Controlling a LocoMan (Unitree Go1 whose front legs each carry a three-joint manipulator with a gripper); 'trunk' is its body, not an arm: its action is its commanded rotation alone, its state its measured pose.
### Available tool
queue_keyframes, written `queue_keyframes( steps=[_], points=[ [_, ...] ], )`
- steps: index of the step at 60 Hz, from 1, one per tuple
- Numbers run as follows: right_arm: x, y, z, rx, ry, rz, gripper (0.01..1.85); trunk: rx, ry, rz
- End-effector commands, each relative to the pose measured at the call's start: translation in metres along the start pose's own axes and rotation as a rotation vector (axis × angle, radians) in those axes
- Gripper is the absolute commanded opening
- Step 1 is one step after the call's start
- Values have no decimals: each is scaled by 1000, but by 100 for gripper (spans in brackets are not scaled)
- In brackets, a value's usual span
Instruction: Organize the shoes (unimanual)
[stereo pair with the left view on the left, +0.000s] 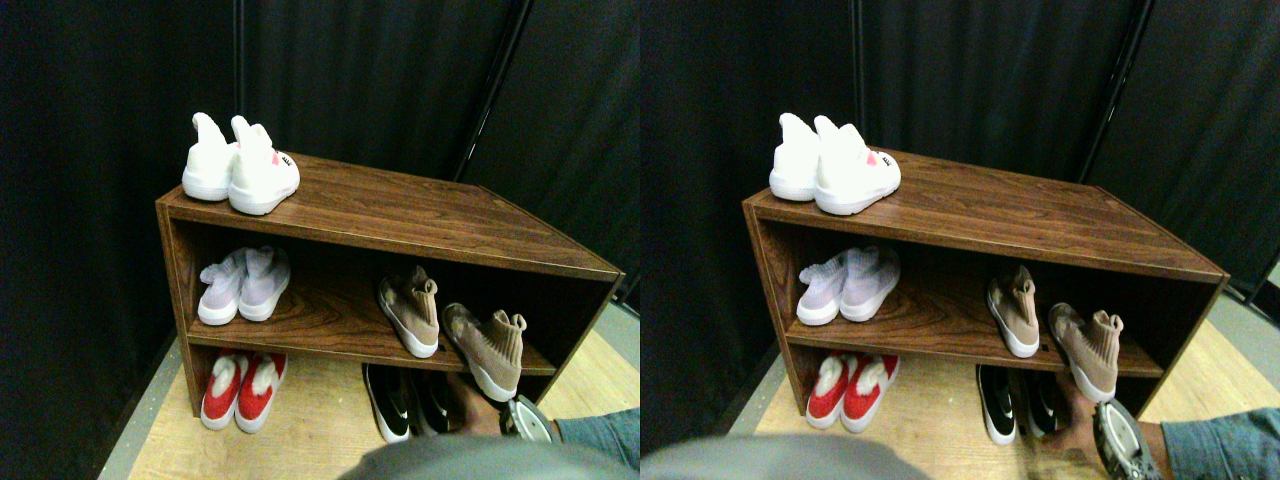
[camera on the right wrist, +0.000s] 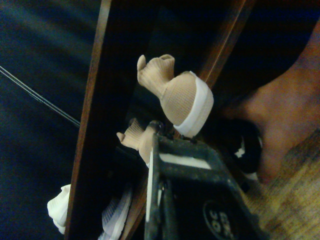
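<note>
stereo pair view: wooden shoe rack (stereo pair with the left view on the left: 400, 215) on light wood floor (stereo pair with the left view on the left: 320, 420); black curtains (stereo pair with the left view on the left: 380, 70) behind; gripper (stereo pair with the left view on the left: 522, 418) state unclear

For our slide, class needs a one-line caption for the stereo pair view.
Wooden rack with white shoes on top, lilac and tan pairs on the middle shelf, red and black pairs on the floor.

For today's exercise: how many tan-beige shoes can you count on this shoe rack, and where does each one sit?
2. Both are on the middle shelf's right side: one tan-beige shoe lies further in, and the other tan-beige shoe sits at the front edge, its heel overhanging. None seems hidden.
</note>
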Motion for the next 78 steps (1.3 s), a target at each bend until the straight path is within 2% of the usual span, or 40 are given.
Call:
queue_keyframes(
  steps=[1, 7, 8, 19, 43, 44, 49, 50, 51, 53, 56, 57, 58, 59, 62, 68, 78],
  points=[
    [2, 4, 1, 4, -12, 29, 6, -3, 23, 17],
    [3, 4, 1, 9, -30, 24, 6, -3, 26, 16],
    [3, 4, 2, 4, -29, 26, 6, -5, 34, 15],
    [4, 2, 2, 3, -46, 26, 6, -2, 47, 19],
    [2, 2, 1, 59, -26, 29, 6, -2, 47, 19],
    [2, 2, 1, 62, -24, 29, 6, 3, 39, 10],
    [0, 4, 3, 69, -18, 34, 6, 3, 39, 10],
    [-1, 6, 3, 74, -25, 31, 14, 3, 39, 10],
    [-1, 6, 3, 74, -25, 31, 14, 2, 34, 5],
    [-3, 7, 4, 75, -30, 32, 33, 2, 34, 5],
    [-5, 9, 6, 21, -40, 29, 90, 2, 31, 3],
    [-5, 9, 6, 21, -40, 29, 90, 2, 31, 3],
    [-5, 10, 6, 12, -38, 30, 106, 1, 31, 1],
    [-5, 11, 6, 7, -34, 32, 111, 1, 31, 1],
    [-4, 11, 7, -25, -45, 47, 147, -1, 24, 2],
    [-3, 11, 7, -65, -58, 46, 164, 0, 19, 0],
    [6, 13, 8, -110, -45, 74, 161, -3, 20, -1]
  ],
)
